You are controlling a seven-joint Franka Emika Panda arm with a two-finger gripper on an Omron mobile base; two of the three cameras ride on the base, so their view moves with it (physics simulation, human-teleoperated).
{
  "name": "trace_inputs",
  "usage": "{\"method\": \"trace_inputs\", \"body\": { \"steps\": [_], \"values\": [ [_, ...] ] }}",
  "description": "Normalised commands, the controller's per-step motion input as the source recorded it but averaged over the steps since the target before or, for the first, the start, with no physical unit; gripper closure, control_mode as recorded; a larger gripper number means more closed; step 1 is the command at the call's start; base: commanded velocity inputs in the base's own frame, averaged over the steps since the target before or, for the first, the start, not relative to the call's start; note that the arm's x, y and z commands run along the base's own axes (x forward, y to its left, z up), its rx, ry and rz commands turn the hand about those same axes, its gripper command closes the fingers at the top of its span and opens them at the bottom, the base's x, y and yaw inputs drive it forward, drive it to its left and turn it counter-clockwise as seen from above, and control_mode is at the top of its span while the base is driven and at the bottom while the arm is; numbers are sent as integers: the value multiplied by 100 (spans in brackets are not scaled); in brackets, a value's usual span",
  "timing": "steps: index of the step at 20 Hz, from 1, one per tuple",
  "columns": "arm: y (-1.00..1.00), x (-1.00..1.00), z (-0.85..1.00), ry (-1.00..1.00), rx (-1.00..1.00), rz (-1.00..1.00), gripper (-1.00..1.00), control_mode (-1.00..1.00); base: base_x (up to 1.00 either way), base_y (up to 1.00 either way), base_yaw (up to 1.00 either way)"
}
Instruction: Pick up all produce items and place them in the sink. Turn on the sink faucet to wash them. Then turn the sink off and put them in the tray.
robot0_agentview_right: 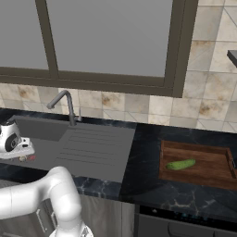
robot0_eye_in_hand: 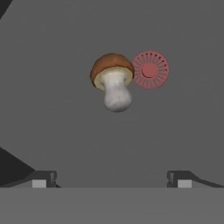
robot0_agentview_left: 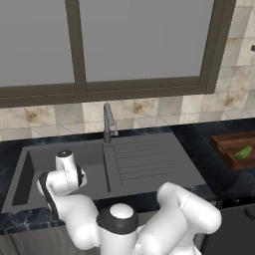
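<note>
Dark marble surface under a wide window: my hand (robot0_eye_in_hand: 111,178) hangs over the sink (robot0_agentview_left: 149,164), fingers spread wide and holding nothing. Below it on the basin floor lies a brown-capped mushroom (robot0_eye_in_hand: 112,81), touching the red drain mark (robot0_eye_in_hand: 150,69). Well to the right, the green cucumber (robot0_agentview_right: 180,164) lies in the wooden tray (robot0_agentview_right: 203,178). Behind the basin stands the faucet (robot0_agentview_left: 107,122).

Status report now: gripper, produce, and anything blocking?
Gripper open, empty, above sink floor. Mushroom on its side beside red drain. Cucumber in tray. Nothing between fingertips and mushroom.
</note>
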Motion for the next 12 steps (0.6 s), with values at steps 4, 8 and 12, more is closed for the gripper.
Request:
{"method": "trace_inputs", "body": {
  "steps": [4,8,12],
  "values": [
    [15,20,-10,-1,1,1,-100,-100,0,0,0],
    [5,23,-10,-4,3,2,-100,-100,0,0,0],
    [1,22,-16,-2,3,2,-100,-100,0,0,0]
  ]
}}
